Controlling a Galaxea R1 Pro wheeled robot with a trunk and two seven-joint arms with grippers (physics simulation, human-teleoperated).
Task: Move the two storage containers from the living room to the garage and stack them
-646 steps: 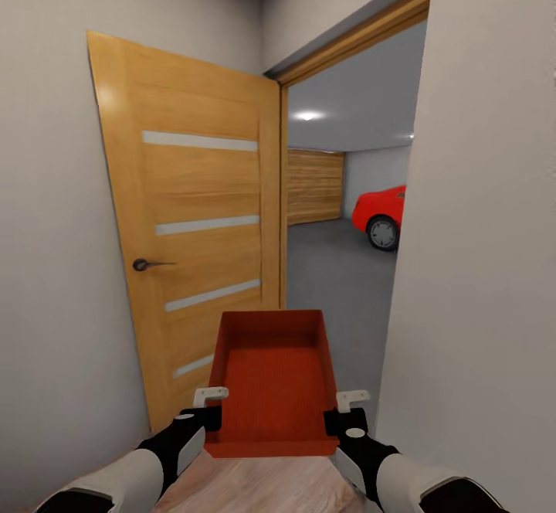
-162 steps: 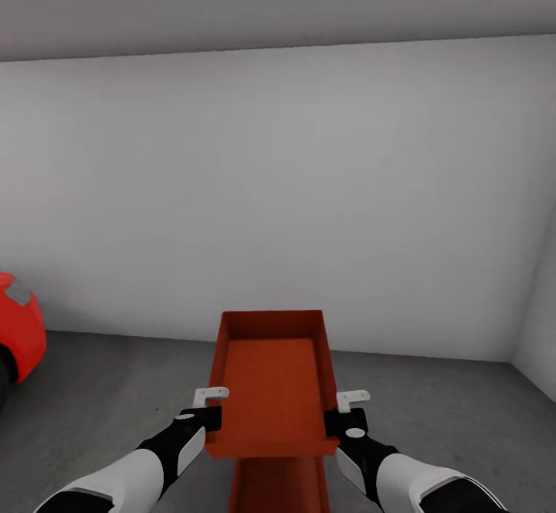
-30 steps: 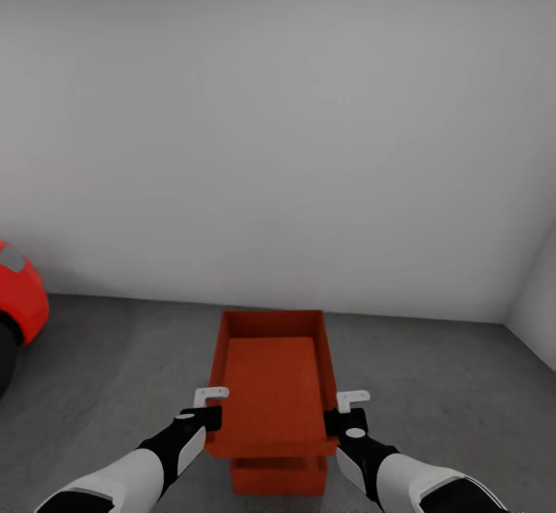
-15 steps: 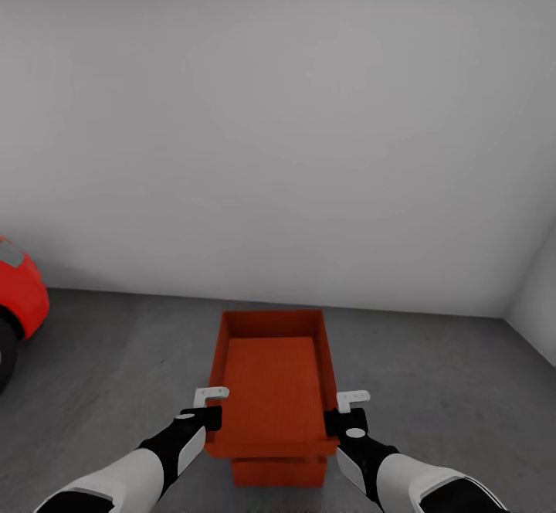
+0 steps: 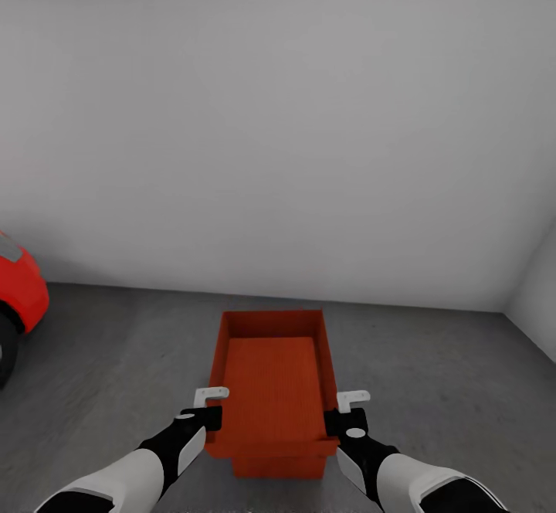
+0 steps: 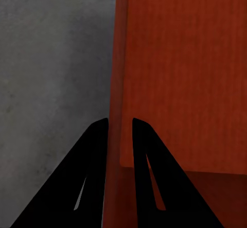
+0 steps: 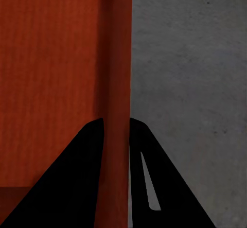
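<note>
Home garage, bare dark grey concrete floor, plain pale grey wall rising straight behind it, nose and front wheel of a red car parked on the floor's left edge

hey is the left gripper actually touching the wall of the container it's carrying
Touching. In the left wrist view, the left gripper straddles the held container's side wall, the left finger against its outer face, with a gap between the wall and the right finger.
</note>
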